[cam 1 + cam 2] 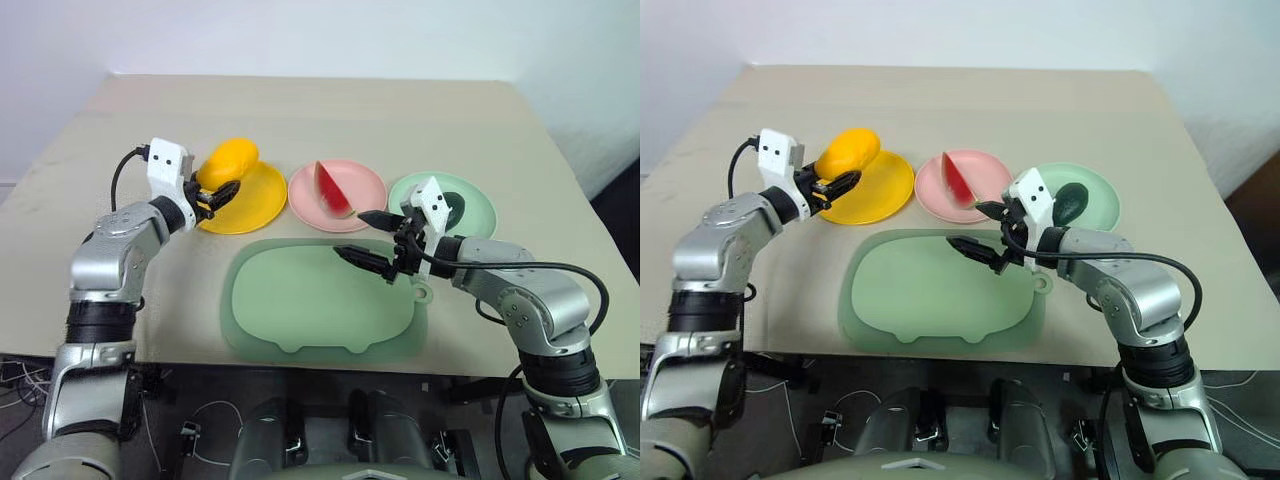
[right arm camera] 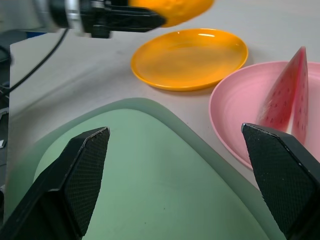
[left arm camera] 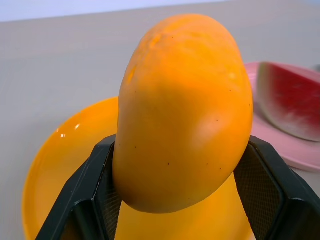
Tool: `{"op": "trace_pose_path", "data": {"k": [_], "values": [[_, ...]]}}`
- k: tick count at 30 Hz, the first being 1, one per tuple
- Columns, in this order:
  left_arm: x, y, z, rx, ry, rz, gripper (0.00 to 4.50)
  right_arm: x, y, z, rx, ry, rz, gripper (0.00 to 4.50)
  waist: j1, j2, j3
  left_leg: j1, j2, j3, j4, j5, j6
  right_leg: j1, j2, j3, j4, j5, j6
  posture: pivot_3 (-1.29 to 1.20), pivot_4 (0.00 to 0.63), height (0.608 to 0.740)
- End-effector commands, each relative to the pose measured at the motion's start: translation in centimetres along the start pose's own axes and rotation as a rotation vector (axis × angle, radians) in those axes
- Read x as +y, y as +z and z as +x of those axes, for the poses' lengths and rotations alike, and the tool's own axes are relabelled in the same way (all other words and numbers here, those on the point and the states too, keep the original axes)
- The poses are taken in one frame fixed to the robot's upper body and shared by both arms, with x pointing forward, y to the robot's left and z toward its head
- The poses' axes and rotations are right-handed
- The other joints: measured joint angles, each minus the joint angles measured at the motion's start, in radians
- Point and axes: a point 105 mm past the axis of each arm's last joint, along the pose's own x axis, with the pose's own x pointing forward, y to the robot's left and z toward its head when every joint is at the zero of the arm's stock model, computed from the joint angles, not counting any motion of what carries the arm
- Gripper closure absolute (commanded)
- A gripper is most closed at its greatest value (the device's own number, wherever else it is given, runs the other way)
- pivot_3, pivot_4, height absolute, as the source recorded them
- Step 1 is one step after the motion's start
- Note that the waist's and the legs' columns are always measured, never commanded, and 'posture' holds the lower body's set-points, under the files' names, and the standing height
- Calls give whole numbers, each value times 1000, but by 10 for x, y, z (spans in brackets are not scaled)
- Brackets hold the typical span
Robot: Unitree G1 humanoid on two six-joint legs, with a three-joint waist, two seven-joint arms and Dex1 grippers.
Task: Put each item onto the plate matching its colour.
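As left claw (image 1: 222, 194) grips mango (image 1: 228, 160), no writing legible

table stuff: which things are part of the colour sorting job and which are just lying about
Part of the job:
- mango, held in the left fingers above the yellow plate
- watermelon wedge on the pink plate
- avocado on the mint green plate

Just lying about:
- green pig-shaped mat, under the open right fingers

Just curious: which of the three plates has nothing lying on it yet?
The yellow plate. The mango hangs above it in the left hand, unlike the pink and green plates.
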Motion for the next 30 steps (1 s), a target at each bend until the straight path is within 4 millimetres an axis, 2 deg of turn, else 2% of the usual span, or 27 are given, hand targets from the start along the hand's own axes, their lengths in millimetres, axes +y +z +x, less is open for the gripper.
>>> {"op": "trace_pose_path", "data": {"k": [1,6,11,12,13,15,19,25,28,30], "values": [[15,8,15,-40,71,35,1685,4,10,-1,-41,3,-37,0,0,0,0,0,0,0,0,0,0,0,0,0,0,0,0,0,150,696],[15,-7,25,-45,52,42,1685,3,9,0,-39,-5,-38,0,-5,0,0,0,0,0,0,1,2,-1,0,0,1,0,0,0,150,696],[14,-22,24,-17,43,28,1685,4,8,0,-32,-9,-41,0,-4,-1,0,0,0,0,1,1,3,-1,0,0,2,0,0,0,150,696],[15,-23,24,-17,52,13,983,4,7,0,-32,-9,-40,0,-4,-1,0,0,0,0,1,1,3,-1,0,0,2,0,0,0,150,696],[14,-24,23,-19,46,-1,792,4,7,0,-31,-10,-40,0,-4,-1,0,0,0,0,1,1,3,-1,0,0,2,0,0,0,150,696],[14,-22,22,-36,44,-16,93,3,6,0,-28,-11,-40,0,-3,-1,0,0,0,-1,2,1,3,0,0,0,2,0,0,0,150,696],[10,-12,18,-73,29,15,16,3,5,0,-24,-11,-41,0,-3,-1,0,0,0,-1,3,1,4,0,0,0,3,0,0,0,150,696],[4,5,-4,-128,3,73,16,2,6,-1,-33,-11,-41,0,-4,-1,0,-1,1,-1,5,0,5,1,0,0,3,0,0,0,150,696],[-2,16,-23,-182,-33,80,16,3,8,-4,-59,-16,-35,0,-6,-1,0,-1,1,-1,5,0,5,1,0,0,3,0,0,0,150,696],[-12,21,-45,-240,-98,135,16,1,12,-11,-110,-29,-37,0,-5,-1,0,-1,1,-1,5,0,5,1,0,0,3,0,0,0,150,696]]}}
